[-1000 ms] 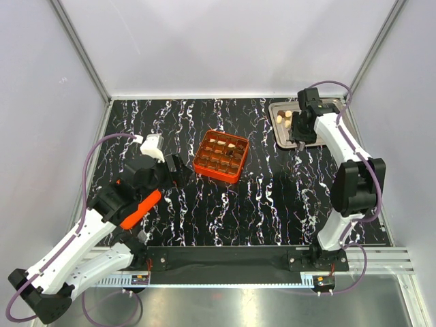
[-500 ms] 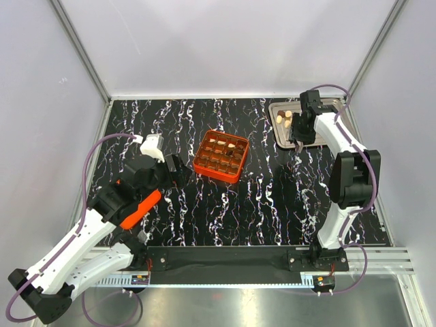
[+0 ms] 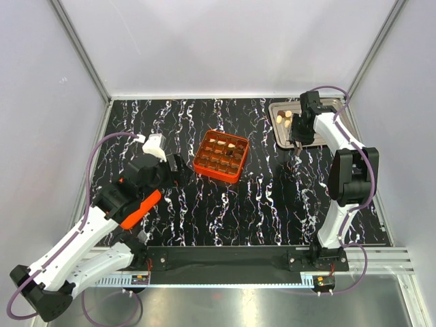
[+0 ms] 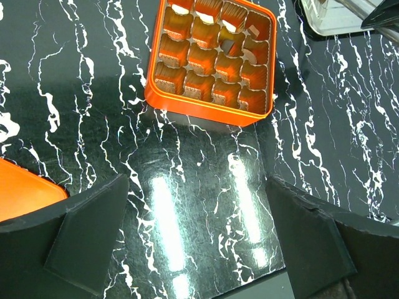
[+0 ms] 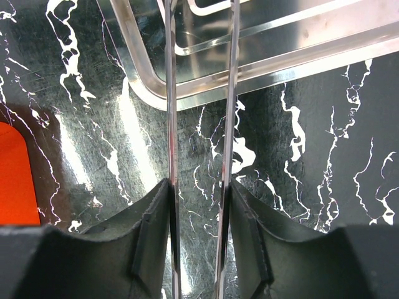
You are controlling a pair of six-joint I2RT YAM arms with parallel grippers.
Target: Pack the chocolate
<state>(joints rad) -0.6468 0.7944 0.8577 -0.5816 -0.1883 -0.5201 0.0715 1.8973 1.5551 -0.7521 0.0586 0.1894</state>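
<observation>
**Right hand at the tray, tweezers set for a pick**

The step in hand looks like a pick from the silver tray point(image 3: 281, 136) at the far right of the tabletop point(image 3: 259, 197). A few cream pieces of chocolate point(image 3: 283, 118) lie there, and others already sit in the far rows of the orange grid box point(image 3: 216, 173) mid-table.

The right hand point(image 5: 198, 193) is closed onto a pair of tweezers point(image 5: 170, 124), pressing the two blades from outside with a gap between them. Their tips run out of the wrist view, so I cannot tell whether they hold a piece.

To do the pick well, bring the blades down either side of one piece only and squeeze lightly. Lift clear of the tray's raised rim, then cross to an empty near cell.

The left hand point(image 4: 196, 180) hangs wide open and empty near the box's left side. It could steady the box if it slides.

The tabletop is glossy black with white veining and throws glare. The tray is mirror-bright metal with rounded corners. The box is square with round corners and sixteen fluted cells. The blades are thin and flat. The pieces are tiny and probably easy to crush.
</observation>
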